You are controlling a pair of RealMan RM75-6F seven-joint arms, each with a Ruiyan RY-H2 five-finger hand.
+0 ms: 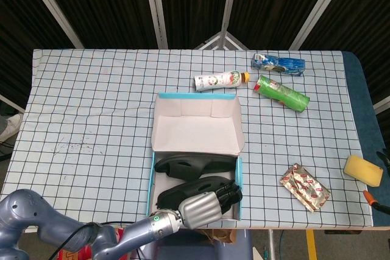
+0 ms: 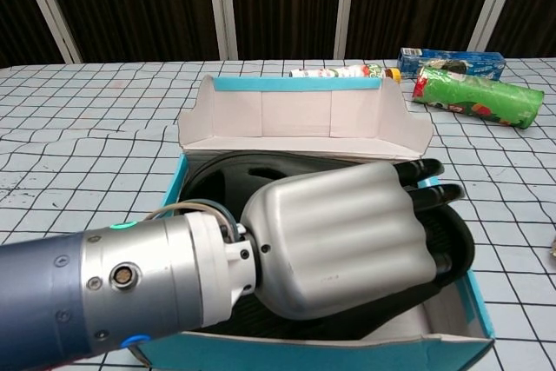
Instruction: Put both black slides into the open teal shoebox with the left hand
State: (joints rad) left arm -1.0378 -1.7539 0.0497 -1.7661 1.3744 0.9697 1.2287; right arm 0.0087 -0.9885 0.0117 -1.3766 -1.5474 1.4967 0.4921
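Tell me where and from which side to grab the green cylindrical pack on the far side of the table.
Grip the green cylindrical pack across its middle, coming straight down from above. It lies on its side on the table, so the rounded body is exposed on top and both long flanks are free for fingers. Avoid its far side: the blue packet lies just beyond it. This is a judgement from its pose alone.

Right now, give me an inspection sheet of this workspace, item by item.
Surface: table under a grid-patterned cloth, wrinkled at left.
Job's things: open teal shoebox, lid flipped back; far slide lies inside; near slide is also in the box, under the left hand.
Clutter: white bottle, blue packet, green tube, foil packet, yellow sponge.
Hands: left hand holds the near slide; right hand not in view.
Cables: nothing seen on the table.
Surroundings: dark slatted panels with white posts.
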